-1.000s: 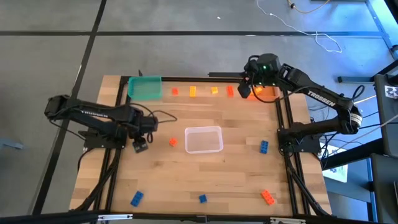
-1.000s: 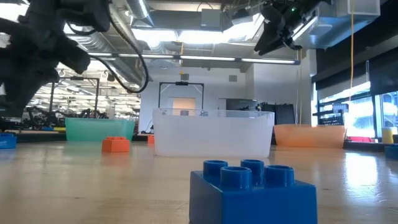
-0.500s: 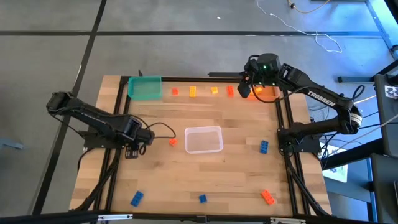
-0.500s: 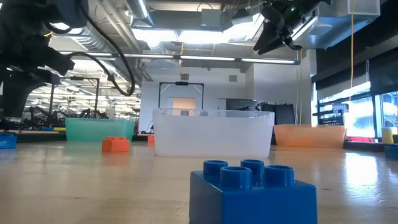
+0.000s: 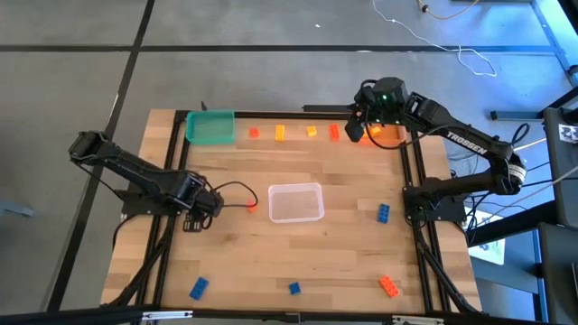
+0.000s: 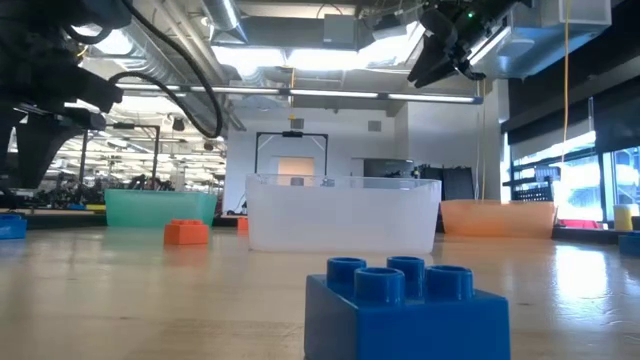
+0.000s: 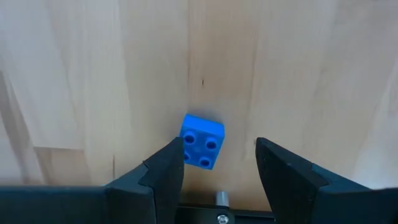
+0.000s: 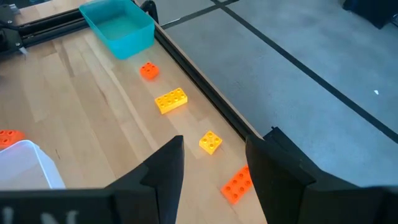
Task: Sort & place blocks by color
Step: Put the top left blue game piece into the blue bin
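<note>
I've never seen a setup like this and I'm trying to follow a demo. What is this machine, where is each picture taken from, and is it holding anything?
Two dark robot arms work at a wooden table. One picture looks down from above, one sits at tabletop height, and two come from wrist cameras. The left gripper hangs with open jaws over a small blue brick, holding nothing. The right gripper, also open and empty, waits above the orange bin at the far edge. Also on the table: a teal bin, a clear bin, and scattered blue, yellow and orange bricks.

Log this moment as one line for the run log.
left hand: open over small blue block | right hand: open, raised near orange bin | blocks unsorted
</note>
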Controlling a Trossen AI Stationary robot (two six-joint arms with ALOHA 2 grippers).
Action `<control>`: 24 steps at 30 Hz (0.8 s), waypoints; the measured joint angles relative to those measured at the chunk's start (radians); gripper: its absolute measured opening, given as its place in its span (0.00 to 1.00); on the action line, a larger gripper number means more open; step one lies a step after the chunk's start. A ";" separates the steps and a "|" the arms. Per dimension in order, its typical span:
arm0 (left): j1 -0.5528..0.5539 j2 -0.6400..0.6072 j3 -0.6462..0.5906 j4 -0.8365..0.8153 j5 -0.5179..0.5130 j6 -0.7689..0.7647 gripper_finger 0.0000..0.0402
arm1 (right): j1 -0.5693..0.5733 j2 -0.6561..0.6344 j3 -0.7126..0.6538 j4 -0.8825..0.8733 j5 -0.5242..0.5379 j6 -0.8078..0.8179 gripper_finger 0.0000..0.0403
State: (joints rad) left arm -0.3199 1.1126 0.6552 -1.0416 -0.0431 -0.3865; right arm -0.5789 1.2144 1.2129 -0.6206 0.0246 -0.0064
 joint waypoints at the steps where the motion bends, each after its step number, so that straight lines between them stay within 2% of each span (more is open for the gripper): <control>1: 0.000 0.000 0.000 0.000 0.000 0.000 0.47 | 0.000 0.000 0.000 0.000 0.000 -0.001 0.43; 8: 0.000 0.000 -0.064 0.057 0.066 -0.034 0.47 | 0.000 0.000 0.000 -0.001 0.000 -0.003 0.43; 13: 0.001 0.000 -0.080 0.059 -0.007 -0.054 0.47 | 0.000 0.000 0.000 -0.001 0.000 -0.003 0.43; 19: 0.000 0.000 -0.080 0.060 0.016 -0.049 0.47 | 0.000 0.000 0.000 -0.001 0.000 -0.003 0.43; 24: 0.000 0.000 -0.080 0.060 -0.038 -0.051 0.47 | 0.000 0.000 0.000 -0.001 0.000 -0.003 0.43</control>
State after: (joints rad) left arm -0.3195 1.1126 0.5751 -0.9821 -0.0811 -0.4370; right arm -0.5789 1.2144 1.2129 -0.6212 0.0246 -0.0090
